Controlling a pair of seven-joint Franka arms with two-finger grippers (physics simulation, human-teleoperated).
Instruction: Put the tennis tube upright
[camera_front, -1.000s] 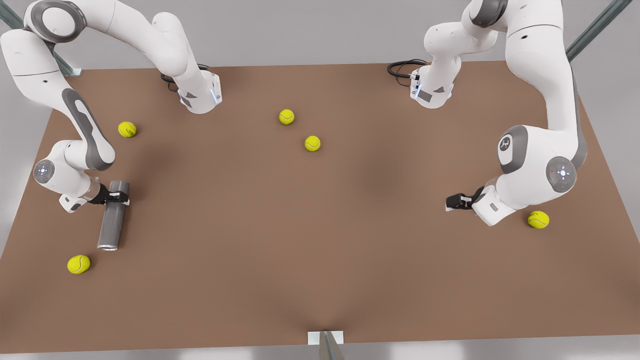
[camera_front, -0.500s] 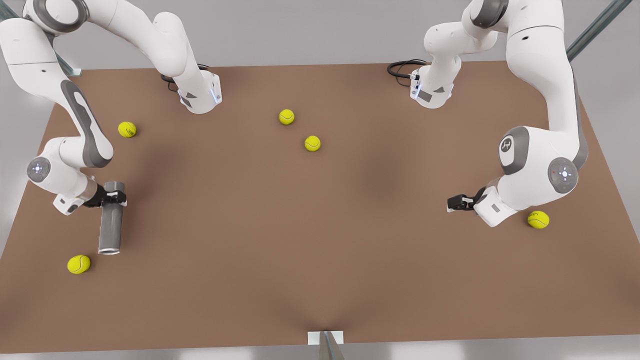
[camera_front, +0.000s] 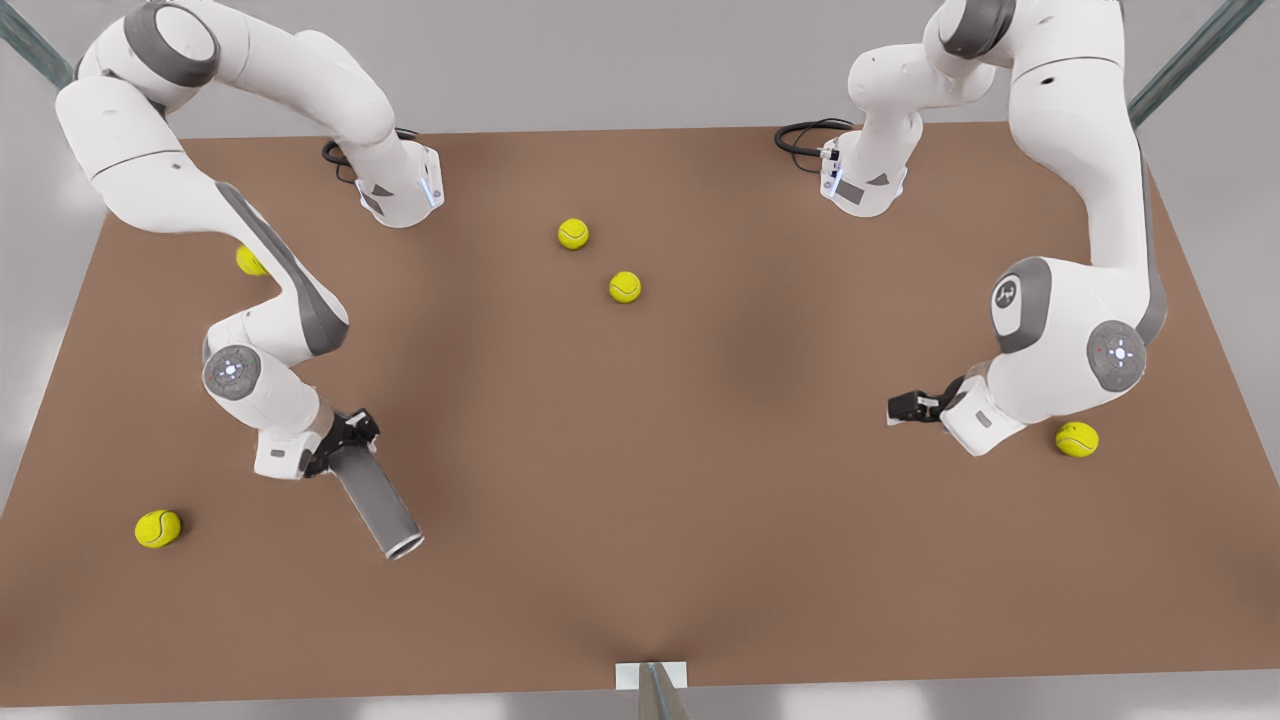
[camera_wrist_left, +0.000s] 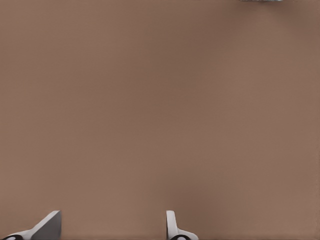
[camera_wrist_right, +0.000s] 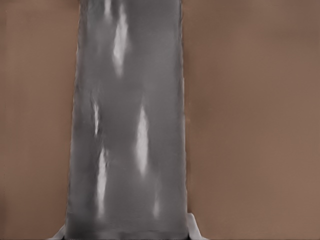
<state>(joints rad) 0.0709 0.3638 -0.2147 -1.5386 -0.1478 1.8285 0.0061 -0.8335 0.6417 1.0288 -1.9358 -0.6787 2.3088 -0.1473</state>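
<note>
The tennis tube (camera_front: 377, 502) is a dark grey cylinder with a silvery rim (camera_front: 403, 545) at its far end. It slants toward the front edge at the front view's left. My right gripper (camera_front: 345, 440) is shut on its plain end, opposite the rim. In the right wrist view the tennis tube (camera_wrist_right: 130, 125) runs straight out from between the fingers (camera_wrist_right: 196, 231). My left gripper (camera_front: 903, 407) waits low over the table at the front view's right. It is open in the left wrist view, and only brown table lies between the pale fingertips (camera_wrist_left: 171, 225).
Yellow tennis balls lie scattered on the brown table (camera_front: 700, 500): one near the front left (camera_front: 158, 527), one half hidden behind the right arm (camera_front: 245, 262), two in the middle at the back (camera_front: 573, 233) (camera_front: 625, 287), and one beside the left arm (camera_front: 1076, 439).
The right arm has swung toward the front view's right with the tube in its grip. The tube's rim end now points toward the front right instead of straight forward. The left arm barely moved.
</note>
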